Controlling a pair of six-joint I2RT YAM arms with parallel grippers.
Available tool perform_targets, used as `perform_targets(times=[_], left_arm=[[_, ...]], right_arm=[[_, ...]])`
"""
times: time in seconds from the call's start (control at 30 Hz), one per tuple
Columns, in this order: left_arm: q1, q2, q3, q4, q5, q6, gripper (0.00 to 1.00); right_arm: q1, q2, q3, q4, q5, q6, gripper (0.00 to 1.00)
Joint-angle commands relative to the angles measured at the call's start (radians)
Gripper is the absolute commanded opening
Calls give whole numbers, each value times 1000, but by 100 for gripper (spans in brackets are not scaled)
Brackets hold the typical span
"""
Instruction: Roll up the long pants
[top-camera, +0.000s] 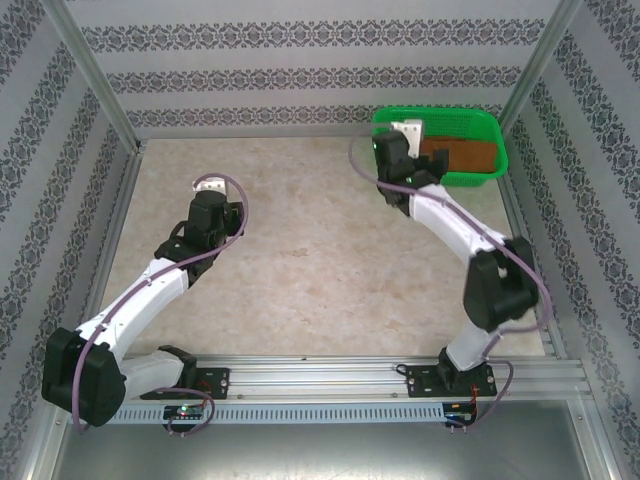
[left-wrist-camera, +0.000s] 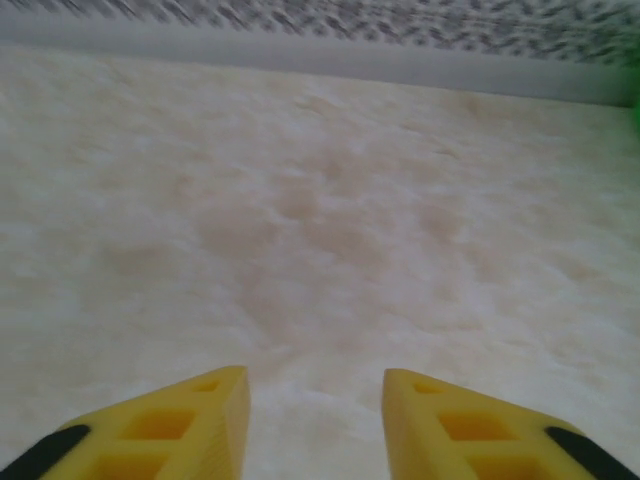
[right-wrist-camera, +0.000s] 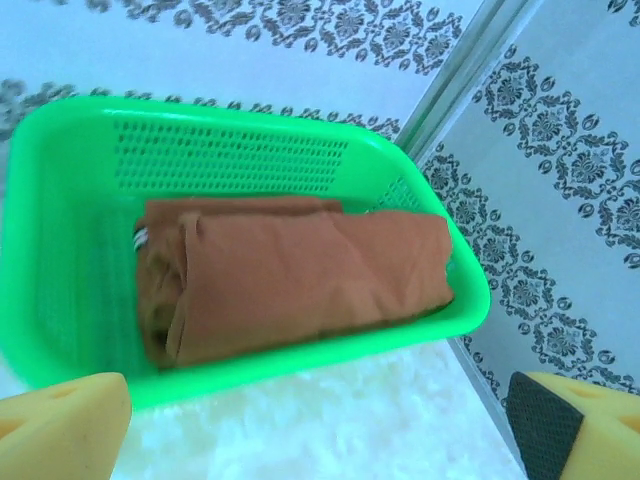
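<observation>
The long pants (right-wrist-camera: 300, 275) are a rust-brown roll lying lengthwise inside the green plastic basket (right-wrist-camera: 330, 350), with a bit of white at the roll's left end. From above, the pants (top-camera: 465, 157) and the basket (top-camera: 440, 116) sit at the table's far right corner. My right gripper (right-wrist-camera: 320, 405) hovers just in front of the basket's near rim, open wide with nothing between its yellow fingers (right-wrist-camera: 70, 415); it is apart from the cloth. My left gripper (left-wrist-camera: 315, 380) is open over bare tabletop at centre left, holding nothing. From above, the left gripper (top-camera: 210, 190) points toward the back wall.
The marbled beige tabletop (top-camera: 310, 250) is ringed by patterned walls and metal frame posts (top-camera: 530, 70). The basket stands tight against the back right corner post. A rail (top-camera: 340, 380) carries both arm bases along the near edge.
</observation>
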Motion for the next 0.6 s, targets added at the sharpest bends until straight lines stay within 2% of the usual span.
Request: perform_targets(times=[0.0,0.07,0.17,0.27,0.3,0.33,0.4,0.43,0.47,0.5,0.53,0.57], left_arm=[[25,-44,-67,60,-246,170,45],[55,-84,-164,222,-282,218,45],[96,-80,-349,571,-263,336,55],[187,48,-387,682,-237,284,57],[216,104,-407,749,-185,263,66],[238,156,-420,814,-155,222,71],[242,233,-403,831,-99,238,85],[243,282,-420,893,-81,239,97],[245,339,-449,1022,-86,250,100],[239,354,-473,1084,-72,271,100],[237,305,-477,998,-51,253,100],[238,306,-516,1097,-52,260,100]], right_arm=[[103,-133,-181,-39,-103,25,98],[156,-188,-295,-11,-133,12,98],[209,-237,-396,15,-128,30,98],[211,-274,-468,79,-144,26,98],[206,-287,-487,99,-147,20,98],[197,-303,-502,115,-151,17,98],[172,-332,-529,145,-153,-1,98],[154,-351,-550,171,-146,-11,98],[136,-370,-582,218,-142,-34,98],[109,-398,-631,296,-139,-67,98],[76,-419,-691,389,-159,-105,98],[50,-442,-751,489,-175,-140,97]])
